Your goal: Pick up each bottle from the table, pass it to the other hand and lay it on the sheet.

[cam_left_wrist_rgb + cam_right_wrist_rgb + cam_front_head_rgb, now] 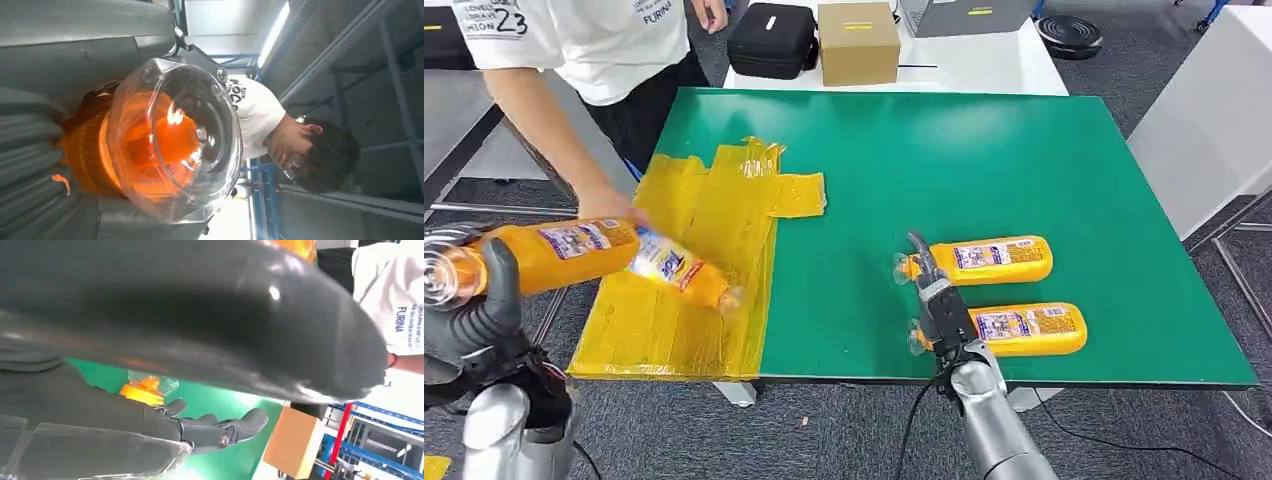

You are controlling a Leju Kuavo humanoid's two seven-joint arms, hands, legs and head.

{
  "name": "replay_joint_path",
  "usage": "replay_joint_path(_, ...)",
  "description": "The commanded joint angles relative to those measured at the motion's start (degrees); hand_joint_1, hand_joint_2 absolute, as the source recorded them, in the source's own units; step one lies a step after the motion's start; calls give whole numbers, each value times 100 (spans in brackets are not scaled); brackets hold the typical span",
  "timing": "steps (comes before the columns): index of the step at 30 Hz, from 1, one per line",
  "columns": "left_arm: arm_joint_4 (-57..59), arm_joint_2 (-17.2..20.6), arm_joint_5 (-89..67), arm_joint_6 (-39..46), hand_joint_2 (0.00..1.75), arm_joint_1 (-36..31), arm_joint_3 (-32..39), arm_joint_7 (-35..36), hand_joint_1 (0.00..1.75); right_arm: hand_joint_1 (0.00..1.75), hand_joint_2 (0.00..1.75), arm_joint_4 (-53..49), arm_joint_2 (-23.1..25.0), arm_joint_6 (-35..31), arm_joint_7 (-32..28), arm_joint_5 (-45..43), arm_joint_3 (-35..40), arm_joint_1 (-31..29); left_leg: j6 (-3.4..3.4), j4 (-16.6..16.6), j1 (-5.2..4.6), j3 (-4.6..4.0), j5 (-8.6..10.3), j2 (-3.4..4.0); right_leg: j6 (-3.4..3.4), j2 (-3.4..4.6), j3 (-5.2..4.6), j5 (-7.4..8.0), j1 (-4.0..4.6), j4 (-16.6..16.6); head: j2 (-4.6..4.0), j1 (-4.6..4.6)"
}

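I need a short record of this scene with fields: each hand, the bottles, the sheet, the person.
left hand: grips an orange bottle near its clear capped end, bottle lying roughly level, off the table's left side
right hand: open, holds nothing, at the cap ends of the two table bottles
bottles on table: far bottle and near bottle, both lying flat on the green table
sheet: yellow sheet on the table's left part, with one bottle held over it
person: a person's hand at that bottle
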Motion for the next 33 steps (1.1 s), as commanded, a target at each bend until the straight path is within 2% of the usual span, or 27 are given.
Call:
replay_joint_path(1,-126,158,-72,54,175,29,90,-9,175,0,0,154,-22,13,48,2,-113,-294,-5,-1,0,8,-5,4,-5,1,6,-5,0,0,0,-2)
replay_joint_path(18,-29,240,-384,182,175,-12,-37,21,175,0,0,49,-56,27,66,-1,-138,-313,-10,1,6,26,-13,1,-9,-4,26,-13,7,0,0,0)
replay_joint_path(21,157,290,-1338,633,175,-49,-212,79,175,0,0,-114,-66,107,-19,-168,-228,-268,-9,0,3,20,-9,-2,-8,-6,20,-11,4,0,0,0)
replay_joint_path(23,412,233,-2553,1383,175,-92,-340,178,175,0,0,-265,-107,163,-2,-256,-255,-215,-12,1,7,28,-13,-6,-10,-11,30,-15,8,0,0,0)
replay_joint_path(28,1205,240,-4700,2347,175,-174,-986,861,175,0,0,-436,-116,330,99,-344,-400,-141,-7,-8,-1,23,-1,-20,-6,-23,24,-10,0,-6,0,0)
replay_joint_path(30,1326,265,-5213,2481,175,-104,-1242,1070,175,0,0,-430,-124,340,97,-343,-430,-147,-8,-8,-1,28,-4,-20,-7,-25,30,-12,0,-6,0,0)
replay_joint_path(33,1337,247,-5229,2500,175,-81,-1267,1089,175,0,0,-432,-132,343,95,-341,-434,-147,-8,-6,0,29,-7,-14,-6,-18,30,-13,1,-6,0,0)
